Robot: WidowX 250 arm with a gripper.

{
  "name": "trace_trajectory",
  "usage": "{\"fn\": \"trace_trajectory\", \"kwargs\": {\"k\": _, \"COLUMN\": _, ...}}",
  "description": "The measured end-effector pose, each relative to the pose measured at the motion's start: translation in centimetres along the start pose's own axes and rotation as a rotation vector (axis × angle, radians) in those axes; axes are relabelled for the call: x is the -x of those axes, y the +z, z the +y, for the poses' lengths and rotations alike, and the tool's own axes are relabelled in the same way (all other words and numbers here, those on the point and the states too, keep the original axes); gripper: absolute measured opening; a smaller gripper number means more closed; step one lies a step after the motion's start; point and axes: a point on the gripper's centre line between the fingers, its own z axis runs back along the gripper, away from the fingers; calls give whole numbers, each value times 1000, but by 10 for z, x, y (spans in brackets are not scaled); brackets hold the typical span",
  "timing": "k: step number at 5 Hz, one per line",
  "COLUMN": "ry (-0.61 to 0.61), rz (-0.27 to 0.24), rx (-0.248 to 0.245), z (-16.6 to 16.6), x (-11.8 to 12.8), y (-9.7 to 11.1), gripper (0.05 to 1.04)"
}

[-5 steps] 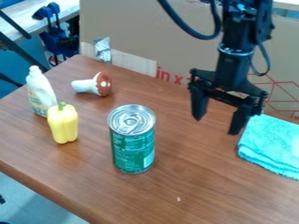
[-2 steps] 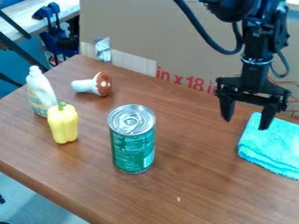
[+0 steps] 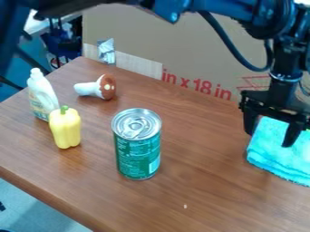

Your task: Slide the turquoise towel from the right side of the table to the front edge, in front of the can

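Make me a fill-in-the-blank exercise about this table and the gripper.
The gripper is by the towel, its fingers standing ____ rather than together.
The can has its pull-tab lid facing ____.
The toy mushroom lies on its ____.
The bell pepper is coloured ____.

Missing words: apart; up; side; yellow.

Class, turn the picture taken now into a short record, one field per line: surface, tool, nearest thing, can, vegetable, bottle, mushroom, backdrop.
surface: brown wooden table
tool: black two-fingered tool, fingers apart, at the right
nearest thing: folded turquoise cloth; contact cannot be told
can: green can, upright, silver pull-tab lid
vegetable: yellow pepper, green stem up
bottle: white bottle, upright, behind the pepper
mushroom: brown-capped mushroom, on its side
backdrop: cardboard with red print
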Motion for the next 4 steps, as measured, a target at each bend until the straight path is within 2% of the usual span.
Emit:
{"fn": "trace_trajectory", "kwargs": {"k": 1, "ry": 27, "rz": -15, "rx": -57, "z": 8, "x": -4, "y": -13, "gripper": 1001}}
{"fn": "trace_trajectory", "kwargs": {"k": 2, "ry": 59, "rz": -17, "rx": -90, "z": 12, "x": -8, "y": -27, "gripper": 1001}}
{"fn": "trace_trajectory", "kwargs": {"k": 3, "ry": 105, "rz": -25, "rx": -35, "z": 15, "x": -9, "y": -39, "gripper": 1001}}
{"fn": "trace_trajectory", "kwargs": {"k": 4, "ry": 135, "rz": -15, "rx": -28, "z": 10, "x": 2, "y": -42, "gripper": 1001}}
